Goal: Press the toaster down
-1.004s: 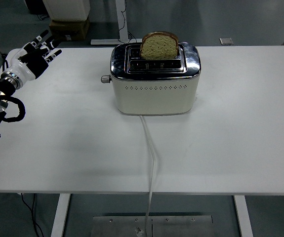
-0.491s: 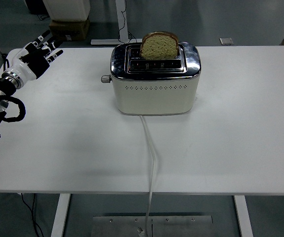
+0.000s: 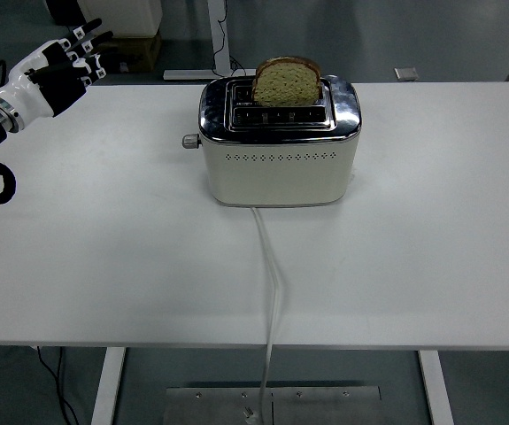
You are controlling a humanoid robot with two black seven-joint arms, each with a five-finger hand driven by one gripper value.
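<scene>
A cream toaster [image 3: 278, 164] with a chrome top stands at the table's far middle. A slice of brown bread [image 3: 286, 82] sticks up out of its far slot. Its lever knob [image 3: 188, 141] juts from the left end, high up. My left hand [image 3: 64, 64] hovers over the table's far left corner, well to the left of the toaster, fingers spread and holding nothing. The right arm does not show.
A white power cord [image 3: 271, 283] runs from the toaster's front down over the table's [image 3: 431, 257] near edge. Cardboard boxes [image 3: 126, 49] and a metal stand sit on the floor behind the table.
My left hand has risen and drawn back toward the far left corner, away from the table top. The toaster and bread have not moved.
</scene>
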